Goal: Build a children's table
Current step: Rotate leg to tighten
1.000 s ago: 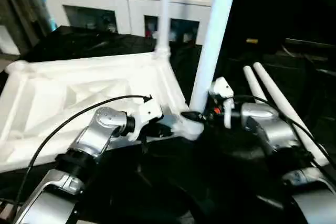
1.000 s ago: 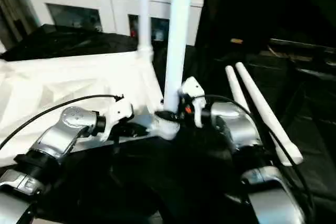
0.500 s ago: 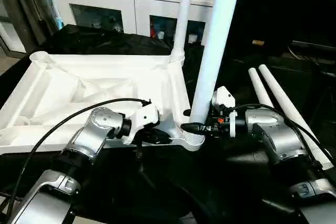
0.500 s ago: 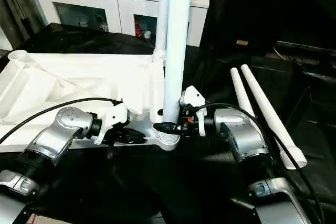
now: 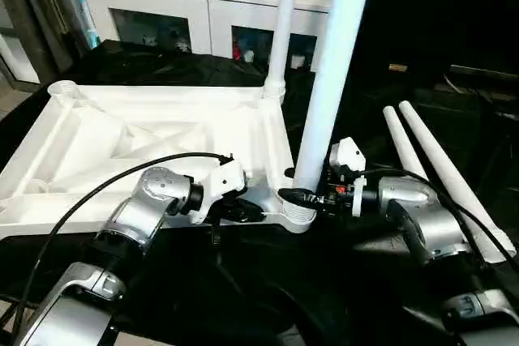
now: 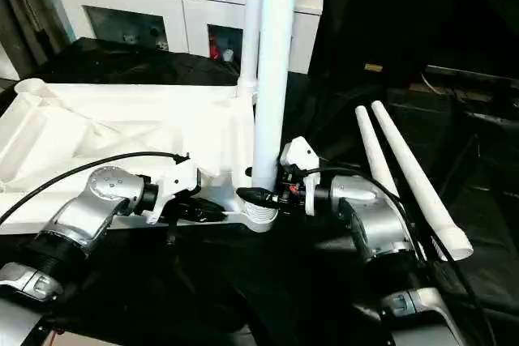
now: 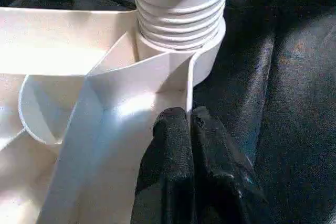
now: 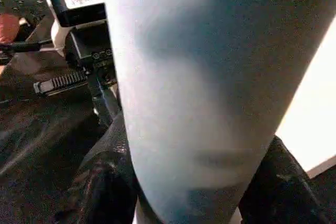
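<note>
Bright whites, deep blacks

Light is glaring off the tabletop [image 5: 154, 131]; the near leg [image 8: 210, 93] is blurring, shadowed grey, at close range.

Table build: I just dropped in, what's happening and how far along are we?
The tabletop lies upside down on the dark surface. One leg stands in the far corner socket. The right gripper is closed around a second leg just above the near corner socket, where its threaded end sits. The left gripper is shut, with its fingertips pressed against the tabletop's edge beside that socket. Two more legs lie on the robot's right, not yet fitted.
</note>
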